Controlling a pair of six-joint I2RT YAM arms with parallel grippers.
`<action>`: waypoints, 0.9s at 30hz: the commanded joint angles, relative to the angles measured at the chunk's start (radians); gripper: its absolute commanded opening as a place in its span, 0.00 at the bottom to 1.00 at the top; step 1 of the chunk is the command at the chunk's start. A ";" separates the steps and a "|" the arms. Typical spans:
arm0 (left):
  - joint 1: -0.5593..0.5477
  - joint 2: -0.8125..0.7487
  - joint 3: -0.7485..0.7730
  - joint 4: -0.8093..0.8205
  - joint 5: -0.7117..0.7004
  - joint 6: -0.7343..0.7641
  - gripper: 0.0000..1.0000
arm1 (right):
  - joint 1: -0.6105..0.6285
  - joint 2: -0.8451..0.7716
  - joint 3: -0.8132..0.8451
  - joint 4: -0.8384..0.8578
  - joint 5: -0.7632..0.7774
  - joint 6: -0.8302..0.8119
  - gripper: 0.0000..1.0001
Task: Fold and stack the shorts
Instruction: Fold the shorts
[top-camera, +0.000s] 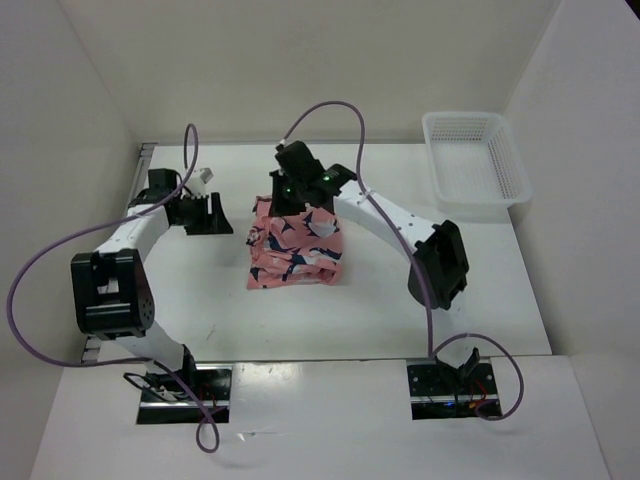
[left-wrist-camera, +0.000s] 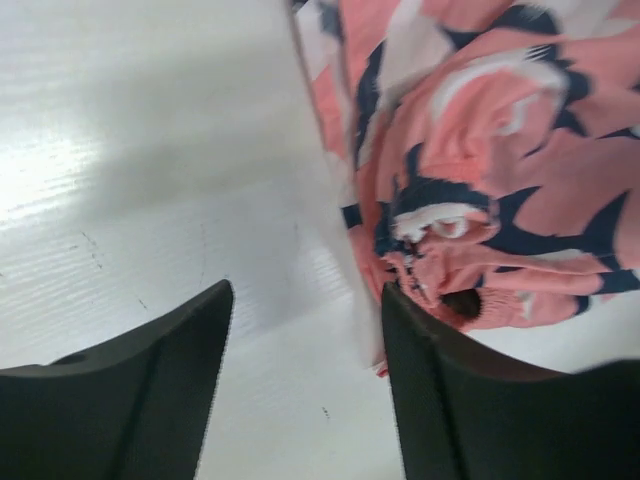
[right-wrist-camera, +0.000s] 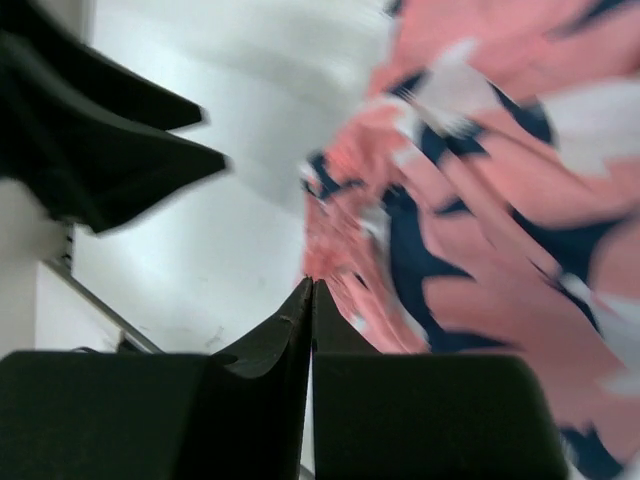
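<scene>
The shorts (top-camera: 296, 250) lie in a bunched, folded pile mid-table, salmon pink with navy and white shapes. My left gripper (top-camera: 215, 213) hovers just left of the pile, open, with bare table between its fingers. In the left wrist view (left-wrist-camera: 307, 290) the shorts (left-wrist-camera: 500, 150) lie past the right finger. My right gripper (top-camera: 300, 200) is over the pile's far edge. Its jaws are pressed together (right-wrist-camera: 312, 282), with the tips right at the edge of the shorts (right-wrist-camera: 480, 200). I cannot tell whether any fabric is pinched.
A white mesh basket (top-camera: 475, 160) stands at the far right of the table. White walls close in the left, back and right sides. The left arm's dark gripper body (right-wrist-camera: 100, 150) shows at the upper left of the right wrist view.
</scene>
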 joint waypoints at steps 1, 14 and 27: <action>-0.004 -0.077 0.041 -0.018 0.061 0.025 0.65 | -0.047 -0.154 -0.141 0.042 0.035 0.008 0.02; -0.251 -0.002 0.051 0.101 0.327 0.025 0.47 | -0.221 -0.039 -0.230 0.141 -0.078 0.028 0.02; -0.219 0.150 -0.001 0.086 0.131 0.025 0.43 | -0.322 0.278 -0.140 0.148 0.041 0.090 0.00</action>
